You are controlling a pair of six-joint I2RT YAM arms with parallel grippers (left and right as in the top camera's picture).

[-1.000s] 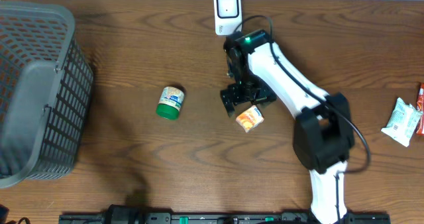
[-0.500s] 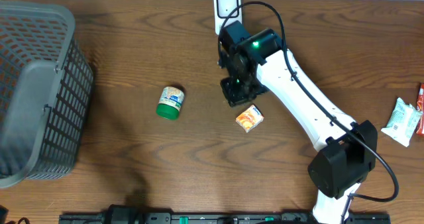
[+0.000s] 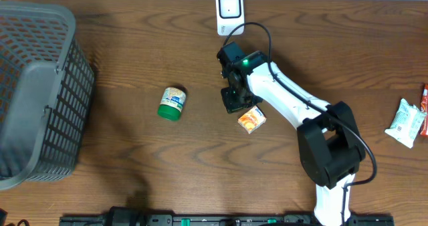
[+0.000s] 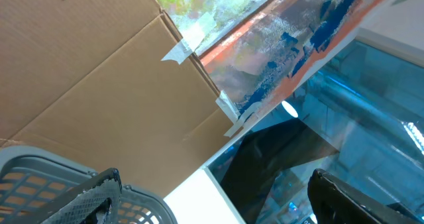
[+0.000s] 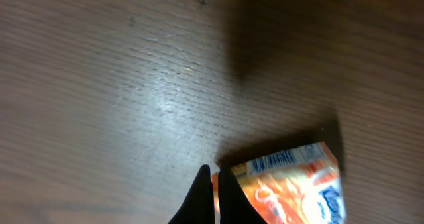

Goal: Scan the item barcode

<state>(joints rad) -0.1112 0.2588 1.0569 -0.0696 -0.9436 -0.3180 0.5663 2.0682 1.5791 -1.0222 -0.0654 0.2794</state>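
Orange carton (image 3: 252, 120) lies where it did, while the right end effector (image 5: 214, 181) beside it has pressed together empty.

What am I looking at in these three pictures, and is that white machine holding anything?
It is a robot with two arms at a wooden table. One picture looks down from above; the other two come from cameras on the wrists. The right gripper is shut and holds nothing, its tips beside a small orange carton with a barcode. The left gripper is open and empty, near a grey basket. Also lying there: a green-lidded jar, a white scanner and packets.
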